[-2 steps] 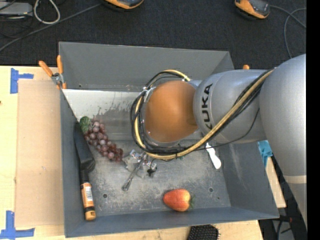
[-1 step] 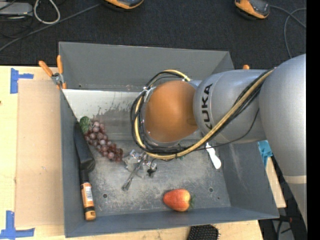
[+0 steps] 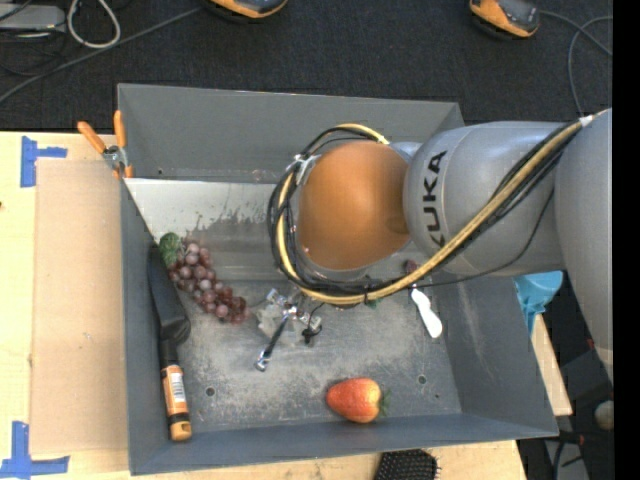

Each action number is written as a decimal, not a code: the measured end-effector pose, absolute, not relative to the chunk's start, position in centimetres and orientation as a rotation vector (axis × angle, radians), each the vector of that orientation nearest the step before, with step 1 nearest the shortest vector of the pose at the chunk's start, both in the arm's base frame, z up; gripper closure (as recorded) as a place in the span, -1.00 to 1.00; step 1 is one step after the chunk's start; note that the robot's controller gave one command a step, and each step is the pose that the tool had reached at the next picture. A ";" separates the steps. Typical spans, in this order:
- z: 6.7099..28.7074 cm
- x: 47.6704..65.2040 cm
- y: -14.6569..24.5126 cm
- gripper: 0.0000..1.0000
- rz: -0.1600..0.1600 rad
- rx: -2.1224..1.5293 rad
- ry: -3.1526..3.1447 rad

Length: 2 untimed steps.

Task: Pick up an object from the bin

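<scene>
The grey bin holds a few loose things. The arm reaches over its middle, and the claw sits low near the floor; I cannot tell how far open it is. A long black tool lies along the left wall. A bunch of purple grapes lies just left of the claw. A strawberry sits near the front wall, and an orange tube in the front left corner.

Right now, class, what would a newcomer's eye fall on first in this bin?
The arm's big orange wrist cover dominates, hanging over the middle of the bin. A red strawberry lies by the near wall, and a bunch of dark purple grapes lies at the left.
</scene>
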State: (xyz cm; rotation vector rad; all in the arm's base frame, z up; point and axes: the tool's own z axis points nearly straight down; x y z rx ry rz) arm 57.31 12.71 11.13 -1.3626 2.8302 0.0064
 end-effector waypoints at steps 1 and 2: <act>15.3 57.5 12.8 1.00 0.004 -1.359 2.824; 17.1 57.6 12.9 1.00 0.004 -1.352 2.821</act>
